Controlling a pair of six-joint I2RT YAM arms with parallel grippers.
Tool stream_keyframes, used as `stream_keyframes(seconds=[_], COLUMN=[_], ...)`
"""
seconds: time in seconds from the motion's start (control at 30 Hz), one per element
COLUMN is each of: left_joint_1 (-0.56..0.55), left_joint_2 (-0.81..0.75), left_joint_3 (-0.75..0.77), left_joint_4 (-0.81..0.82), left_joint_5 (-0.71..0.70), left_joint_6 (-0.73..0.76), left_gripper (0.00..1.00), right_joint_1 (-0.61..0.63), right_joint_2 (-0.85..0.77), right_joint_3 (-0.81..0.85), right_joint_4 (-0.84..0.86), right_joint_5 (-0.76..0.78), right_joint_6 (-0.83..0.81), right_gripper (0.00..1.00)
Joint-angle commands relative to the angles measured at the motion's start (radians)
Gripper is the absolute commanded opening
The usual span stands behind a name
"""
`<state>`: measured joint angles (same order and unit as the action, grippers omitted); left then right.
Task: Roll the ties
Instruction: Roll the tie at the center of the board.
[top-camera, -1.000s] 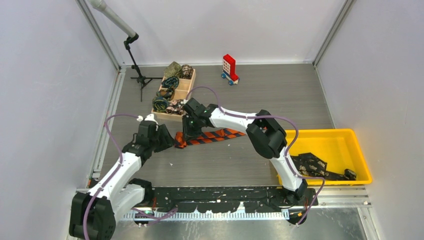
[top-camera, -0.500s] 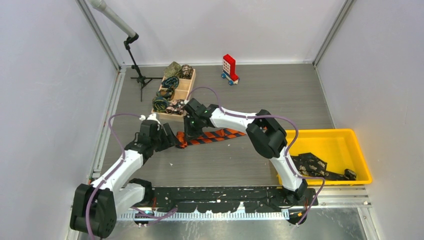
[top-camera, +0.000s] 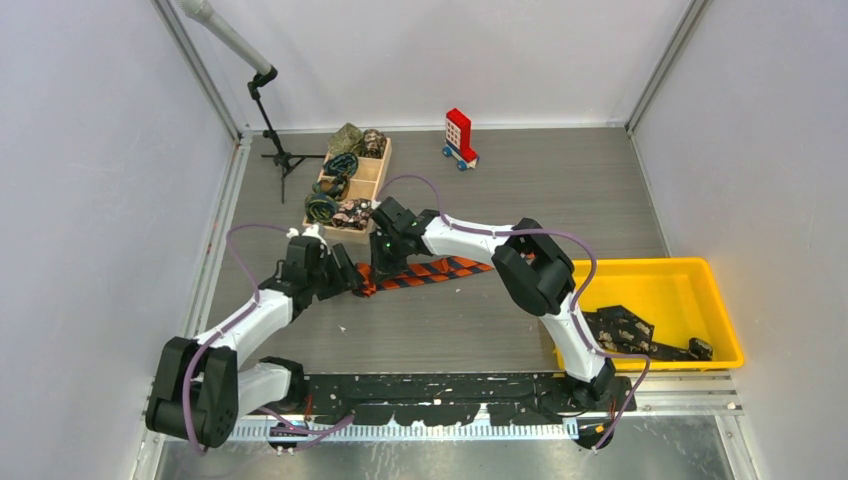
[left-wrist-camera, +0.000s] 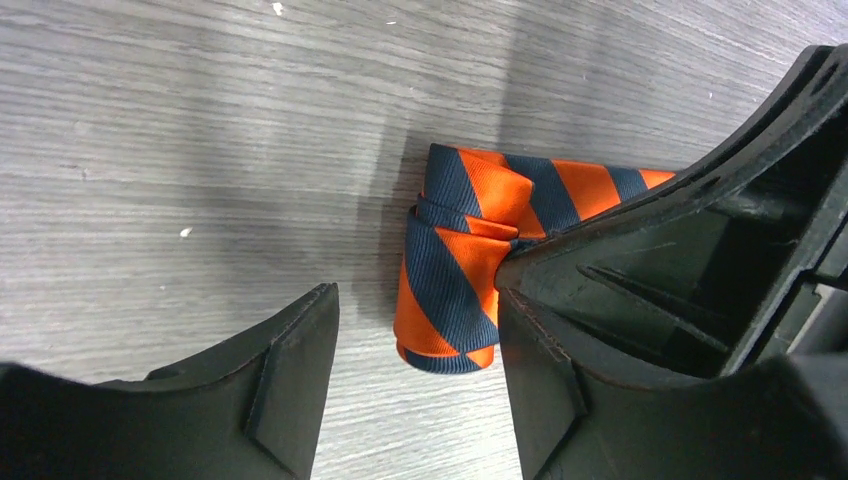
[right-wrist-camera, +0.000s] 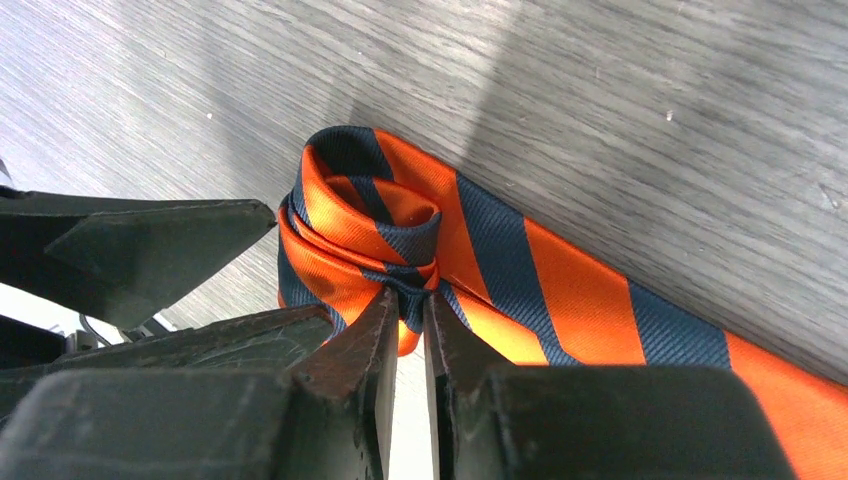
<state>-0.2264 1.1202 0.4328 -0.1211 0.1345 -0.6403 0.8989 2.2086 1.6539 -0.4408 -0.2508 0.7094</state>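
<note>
Right wrist — right tool (right-wrist-camera: 405, 320) pinches the orange tie (right-wrist-camera: 520, 270), partly rolled.

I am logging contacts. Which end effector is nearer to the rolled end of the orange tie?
Right. The right end effector pinches the rolled end between shut fingers; the left end effector stands open around it.

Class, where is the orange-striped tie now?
Top view: the tie lies left of centre, just nearer the arms than the wooden tray, its rolled end between the left gripper and right gripper.
</note>
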Motion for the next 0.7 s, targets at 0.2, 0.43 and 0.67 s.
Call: stream_keyframes(seconds=[0.2, 0.43, 0.67], left_joint_1=[0.018, 0.027, 0.032], left_joint_2=[0.077, 0.127, 0.179], left_joint_3=[-0.006, -0.003, -0.002], left_joint_4=[0.157, 0.183, 0.212], left_joint_5=[0.056, 0.079, 0.113], left_joint_6=[-0.028, -0.041, -0.061], left_gripper=[0.58, 0.52, 0.44], right_joint_1=[-0.011, -0.015, -0.021], right_joint_2=[-0.023, -0.020, -0.018], right_joint_3=[-0.047, -0.052, -0.057], right_joint_4=[0.024, 0.028, 0.030], right_joint_5=[0.017, 0.013, 0.013], right_joint_6=[-0.021, -0.021, -0.019], right_gripper=[0.20, 0.20, 0.19])
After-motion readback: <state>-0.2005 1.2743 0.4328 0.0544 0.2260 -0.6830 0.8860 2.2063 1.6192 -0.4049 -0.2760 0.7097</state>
